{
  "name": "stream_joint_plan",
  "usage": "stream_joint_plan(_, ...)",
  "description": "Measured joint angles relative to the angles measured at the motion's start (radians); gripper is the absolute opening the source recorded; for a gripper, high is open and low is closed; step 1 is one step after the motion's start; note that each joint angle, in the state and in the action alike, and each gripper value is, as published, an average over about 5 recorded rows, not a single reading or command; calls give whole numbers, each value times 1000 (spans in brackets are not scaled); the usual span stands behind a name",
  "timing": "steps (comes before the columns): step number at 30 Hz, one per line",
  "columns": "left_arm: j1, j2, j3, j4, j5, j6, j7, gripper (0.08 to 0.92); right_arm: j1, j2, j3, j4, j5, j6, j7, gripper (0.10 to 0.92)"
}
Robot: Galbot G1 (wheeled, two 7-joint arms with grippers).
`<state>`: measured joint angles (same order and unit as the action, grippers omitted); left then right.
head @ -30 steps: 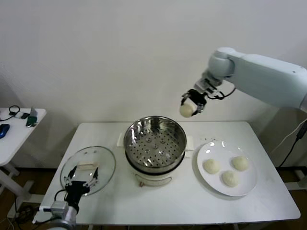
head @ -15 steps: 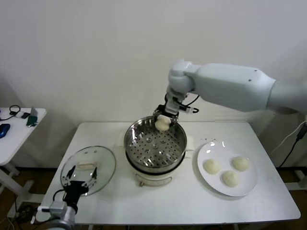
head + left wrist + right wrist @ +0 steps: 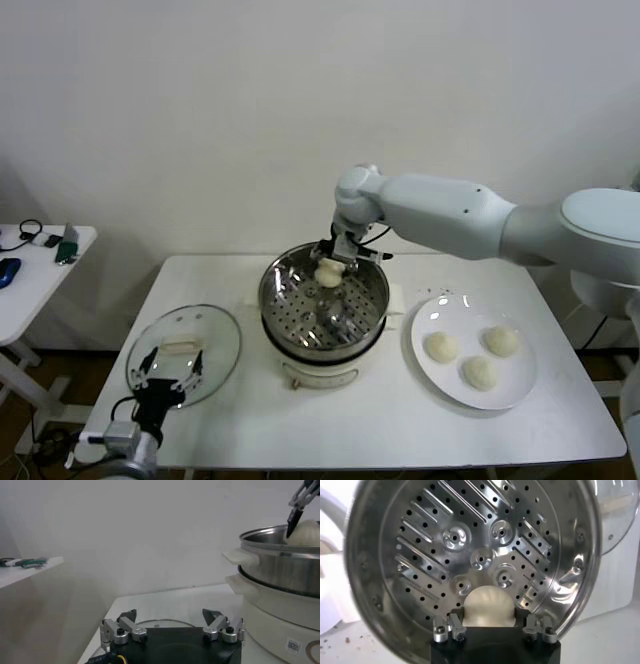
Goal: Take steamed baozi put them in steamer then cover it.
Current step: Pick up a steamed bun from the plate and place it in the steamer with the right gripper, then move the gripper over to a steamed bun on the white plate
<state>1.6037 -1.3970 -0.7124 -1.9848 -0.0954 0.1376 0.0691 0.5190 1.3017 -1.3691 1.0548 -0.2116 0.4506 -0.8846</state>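
The shiny steamer (image 3: 323,318) stands mid-table, its perforated tray (image 3: 470,555) bare. My right gripper (image 3: 329,270) reaches just inside the pot's far rim, shut on one steamed baozi (image 3: 328,274). That cream bun (image 3: 488,605) sits between the fingers of the right gripper (image 3: 488,616), just above the tray. Three more baozi (image 3: 441,346) lie on the white plate (image 3: 452,312) to the right. The glass cover (image 3: 185,352) lies flat to the left of the steamer. My left gripper (image 3: 168,372) hangs open over the cover's near edge, holding nothing; its view shows the left gripper (image 3: 170,622) and the steamer (image 3: 280,570).
The right arm's white forearm (image 3: 450,215) stretches across above the table's back right. A small side table (image 3: 40,265) with a few gadgets stands off to the far left. The white table's front edge (image 3: 400,462) runs close below the plate and cover.
My right arm has swung left from high beside the steamer and come down, bringing the held baozi inside the pot's rim. The left arm has not moved.
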Motion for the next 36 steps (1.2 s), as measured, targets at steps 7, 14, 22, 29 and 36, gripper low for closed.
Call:
stream_joint_plan(7, 0, -4, 0, 0, 1, -1, -1, 823, -26, 9, 12, -23, -11, 7, 22, 682)
stream_joint_plan(14, 3, -6, 0, -11, 2, 3, 0, 823, 7, -8, 0, -6, 69, 12, -4, 813)
stream_joint_plan(22, 4, -12, 4, -29, 11, 13, 4, 823, 201, -71, -117, 50, 385, -55, -101, 823)
stream_joint_plan(29, 0, -8, 7, -34, 12, 17, 6, 823, 436, -200, -313, 149, 715, -278, -164, 823)
stream_joint_plan(36, -5, -8, 11, -35, 6, 14, 7, 823, 567, -363, -514, 296, 882, -511, -136, 823)
